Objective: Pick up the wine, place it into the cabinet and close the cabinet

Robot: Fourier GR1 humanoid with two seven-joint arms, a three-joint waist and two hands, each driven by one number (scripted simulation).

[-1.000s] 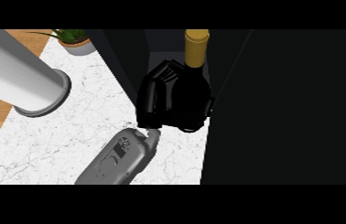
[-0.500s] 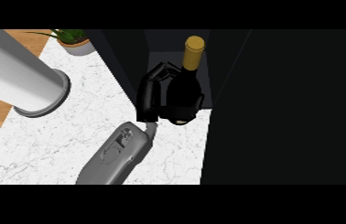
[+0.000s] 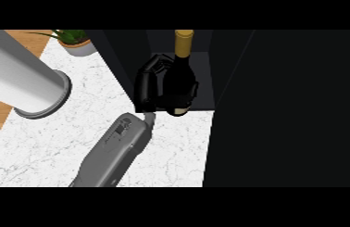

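The biggest thing is the dark cabinet [image 3: 273,105]. It fills the right side and the top of the head view, and its inside is open. In front of the cabinet lies the white stone counter [image 3: 61,142]. On the counter, well to the left of the cabinet, stands a big grey tube [image 3: 27,85]. Behind the tube, near the cabinet's left wall, sits a little plant in a pot [image 3: 77,40].

One grey arm comes up from the bottom of the view to the cabinet's opening. Which arm it is I cannot tell for sure; it looks like the left hand [image 3: 153,85]. Its black fingers are curled round the wine [image 3: 180,68]. The wine is a dark bottle with a gold top, and it is just inside the cabinet, at the front edge of the shelf. The other hand does not show.

The bottle is tall and thin. If the hand lets go while the bottle leans, or so near the edge, it might tip out. The cabinet door might bump it too.
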